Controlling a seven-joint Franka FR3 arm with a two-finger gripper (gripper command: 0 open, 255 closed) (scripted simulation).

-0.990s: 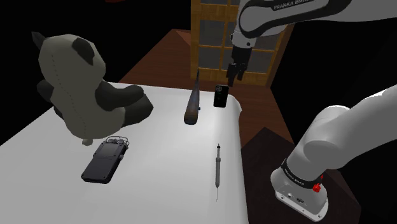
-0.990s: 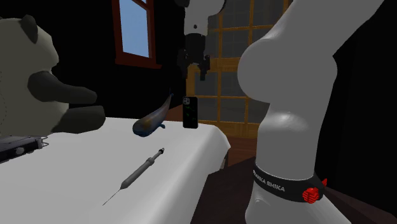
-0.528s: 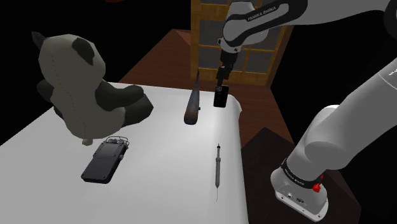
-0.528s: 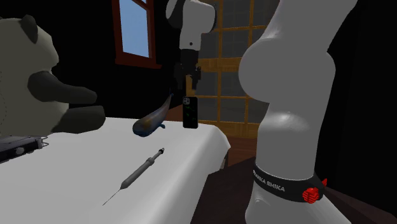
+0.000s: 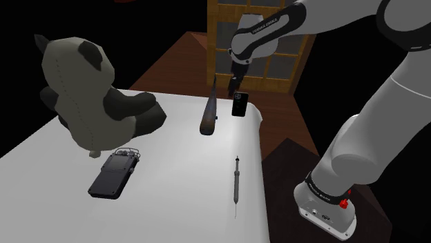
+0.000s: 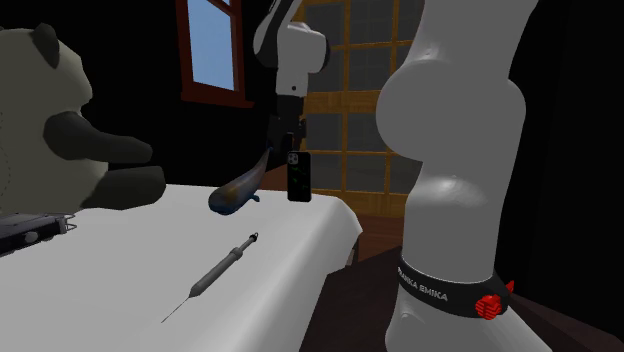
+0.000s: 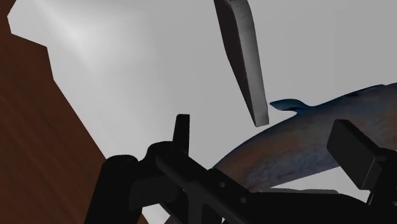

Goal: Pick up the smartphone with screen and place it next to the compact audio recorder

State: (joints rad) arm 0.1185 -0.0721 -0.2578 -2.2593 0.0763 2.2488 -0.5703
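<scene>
The smartphone [image 5: 240,105] stands upright on its lower edge at the far corner of the white table [image 5: 173,186], close to the edge nearest the arm. It is dark, and the second exterior view shows its camera cluster at the top corner. In the wrist view it appears edge-on as a thin grey slab rising from the pale tabletop.

The black gripper [image 7: 267,143] hangs at the phone's top, slightly to the shoulder view's left of it, with the hand tilted. Its two fingers stand well apart and hold nothing. In the wrist view the phone sits ahead of them, in line with the gap, and neither fingertip touches it.

Just beside the phone, on the shoulder view's left, lies a whale-shaped toy [image 5: 209,114] with a brownish back and blue fins, its tail pointing up toward the far edge. In the wrist view its body runs under the gripper.

Nearer the stand, a slim grey tool with a needle tip [image 5: 236,181] lies along the table's edge, well apart from the phone.

The compact audio recorder [image 5: 114,172], a flat dark box, lies on the table's near part at the shoulder view's left, far from the phone. A large panda plush [image 5: 86,96] sits just behind it.

Beyond the table are brown wooden floor [image 5: 179,62], a lattice screen [image 5: 228,34] and, in the second exterior view, a red-framed window [image 6: 212,45] with blue sky
</scene>
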